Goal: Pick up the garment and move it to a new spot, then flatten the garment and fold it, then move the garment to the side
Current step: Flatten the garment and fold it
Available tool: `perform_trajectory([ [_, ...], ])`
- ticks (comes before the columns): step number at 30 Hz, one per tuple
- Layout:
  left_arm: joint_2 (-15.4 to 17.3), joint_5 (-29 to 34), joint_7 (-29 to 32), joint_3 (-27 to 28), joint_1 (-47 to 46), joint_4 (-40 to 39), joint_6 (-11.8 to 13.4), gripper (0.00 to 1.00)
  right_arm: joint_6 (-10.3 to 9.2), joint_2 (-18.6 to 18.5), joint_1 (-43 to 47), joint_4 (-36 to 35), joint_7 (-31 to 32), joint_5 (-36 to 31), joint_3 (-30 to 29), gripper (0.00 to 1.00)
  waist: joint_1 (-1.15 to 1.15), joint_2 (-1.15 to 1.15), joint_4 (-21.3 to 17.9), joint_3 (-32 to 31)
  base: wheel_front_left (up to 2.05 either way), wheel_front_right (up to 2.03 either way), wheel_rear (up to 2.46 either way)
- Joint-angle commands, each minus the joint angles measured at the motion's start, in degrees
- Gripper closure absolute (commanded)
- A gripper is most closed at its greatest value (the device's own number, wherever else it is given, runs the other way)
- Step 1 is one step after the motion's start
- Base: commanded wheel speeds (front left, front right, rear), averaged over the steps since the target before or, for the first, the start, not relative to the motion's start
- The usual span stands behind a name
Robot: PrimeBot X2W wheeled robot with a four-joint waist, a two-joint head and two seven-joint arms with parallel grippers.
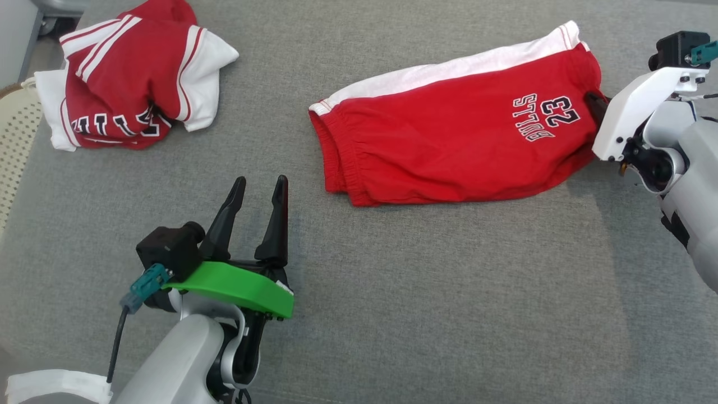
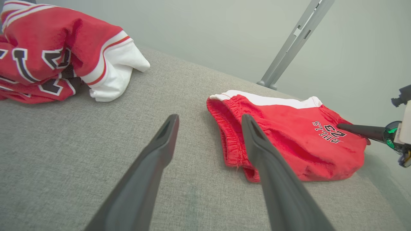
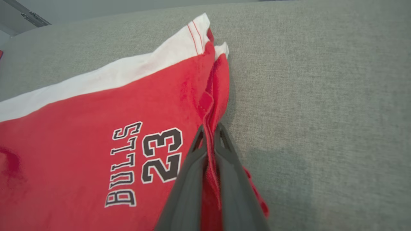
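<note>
In the head view the red shorts (image 1: 449, 140) are laid at two o'clock; in the left wrist view the left gripper (image 2: 209, 118) is seen spread, empty; in the right wrist view their soft, light hem (image 3: 215, 80), judged a fair hold, is clamped by the right gripper (image 3: 210, 128).

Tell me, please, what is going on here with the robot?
The robot's right gripper is shut on the hem edge of the red shorts, which lie folded on the grey fabric surface. Its left gripper is open and empty, apart from the shorts near their waistband end. A crumpled red and white jersey lies off to the far left.
</note>
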Motion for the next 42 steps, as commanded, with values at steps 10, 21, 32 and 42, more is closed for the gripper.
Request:
perform_trajectory([
  [10, 2.6, -0.3, 0.2, 0.9, 4.3, -3.5, 1.6, 0.00, -0.02, -3.0, 8.5, -8.7, -4.1, 4.3, 1.7, 1.00, 0.00, 0.00, -7.8, -4.8, 0.00, 0.00, 0.00],
  [21, 4.4, 0.3, 1.5, 0.1, 8.3, -9.6, 4.1, 0.00, -0.02, -5.5, 14.7, -12.9, -9.3, 9.1, 0.7, 1.00, 0.00, 0.00, -10.8, -7.4, 0.00, 0.00, 0.00],
  [32, 5.1, 1.3, 2.9, -1.5, 8.9, -11.2, 4.9, 0.00, -0.02, -2.7, 16.6, -8.2, -15.3, 10.9, -1.0, 1.00, 0.00, 0.00, -11.2, -7.9, 0.00, 0.00, 0.00],
  [42, 5.1, 0.9, 3.0, -1.5, 8.4, -10.9, 5.2, 0.00, -0.02, -0.8, 11.1, -3.0, -17.6, 9.7, -1.1, 1.00, 0.00, 0.00, -10.6, -7.3, 0.00, 0.00, 0.00],
])
